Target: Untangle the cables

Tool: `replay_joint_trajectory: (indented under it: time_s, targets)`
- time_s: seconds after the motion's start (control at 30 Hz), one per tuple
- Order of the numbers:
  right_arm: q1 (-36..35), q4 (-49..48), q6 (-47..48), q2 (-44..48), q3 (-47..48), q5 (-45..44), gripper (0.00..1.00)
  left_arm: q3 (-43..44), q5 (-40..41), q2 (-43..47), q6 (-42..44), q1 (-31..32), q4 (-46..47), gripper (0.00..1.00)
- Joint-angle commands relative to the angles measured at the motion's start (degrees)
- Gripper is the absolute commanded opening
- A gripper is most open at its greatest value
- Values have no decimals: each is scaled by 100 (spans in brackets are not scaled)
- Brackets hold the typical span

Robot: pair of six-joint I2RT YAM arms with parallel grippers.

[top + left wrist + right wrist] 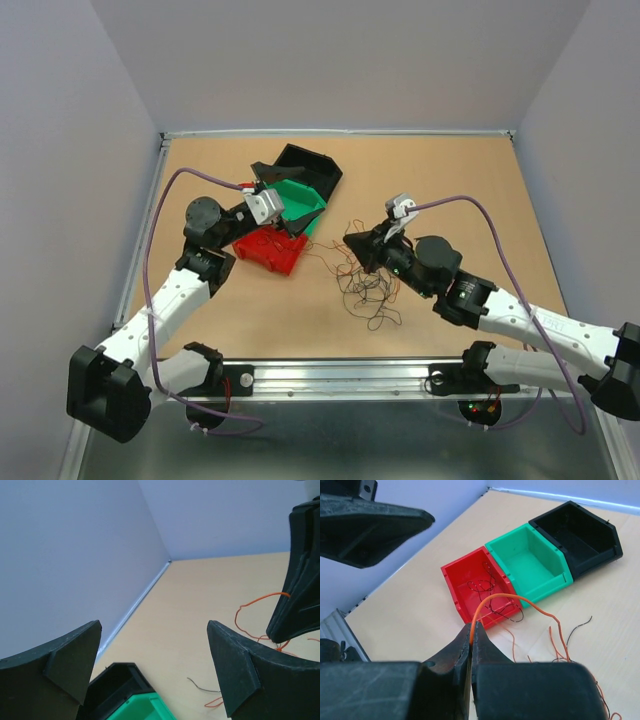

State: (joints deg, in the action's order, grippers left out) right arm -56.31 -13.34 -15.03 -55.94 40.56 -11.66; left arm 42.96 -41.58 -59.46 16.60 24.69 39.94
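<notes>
The cables are a loose tangle of thin red and dark wires (367,287) on the brown table, in front of my right gripper (352,242). In the right wrist view my right gripper (471,629) is shut on one orange-red wire (512,598), which arches up from the jaws and runs down to the right. Several dark wires (487,587) lie in the red bin (455,582). My left gripper (285,200) is open and empty above the green bin (300,203). In the left wrist view it (155,652) holds nothing, and red wire (252,604) and a dark strand (202,685) lie beyond it.
Red, green (530,562) and black (577,532) bins stand in a row at the table's back left. The black bin (116,679) and green bin (137,707) show under my left gripper. The right gripper's black body (300,590) is at that view's right. Grey walls enclose the table.
</notes>
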Motion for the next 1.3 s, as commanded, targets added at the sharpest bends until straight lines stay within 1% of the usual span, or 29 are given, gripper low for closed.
replay_joint_trajectory:
  time_s: [0.0, 0.03, 0.17, 0.3, 0.5, 0.53, 0.6, 0.63, 0.67, 0.73, 0.87, 0.97, 1.07, 1.13, 1.27]
  targets:
    - [-2, 86, 17, -74, 663, 348, 1, -120, -640, -135, -297, 62, 856, 99]
    - [-2, 130, 17, -109, 803, 566, 0, -365, -728, -179, -263, 71, 988, 99]
    - [-2, 376, 26, -408, 1146, 1104, 1, -894, -842, -276, -122, 150, 1629, 99]
    - [-2, 376, 26, -540, 1297, 1333, 1, -1087, -1089, -101, -140, 168, 1640, 99]
    - [6, 385, 44, -576, 1464, 1395, 1, -1589, -1159, 575, 141, 185, 1622, 99]
    - [6, 385, 61, -584, 1507, 1429, 1, -1606, -1185, 620, 220, 177, 1552, 99]
    - [-2, 420, 87, -584, 1543, 1430, 1, -1554, -1125, 786, 457, 194, 1087, 99]
    - [-2, 438, 96, -584, 1569, 1430, 1, -1484, -941, 839, 554, 194, 973, 99]
    - [-2, 464, 123, -584, 1578, 1430, 1, -1440, -530, 944, 546, 194, 806, 99]
    - [-2, 491, 166, -576, 1587, 1412, 1, -1361, -351, 1007, 616, 194, 656, 99]
    - [-2, 508, 272, -593, 1613, 1552, 1, -1229, -956, 832, 836, 194, 200, 99]
    - [6, 517, 395, -558, 1631, 1676, 4, -957, -756, 647, 932, 194, -195, 99]
    - [-2, 534, 474, -523, 1631, 1606, 4, -807, -518, 664, 907, 177, -390, 99]
    - [6, 561, 544, -523, 1622, 1475, 4, -754, -535, 725, 898, 159, -496, 99]
    - [-2, 614, 650, -558, 1622, 1219, 4, -447, -623, 796, 827, 124, -1058, 99]
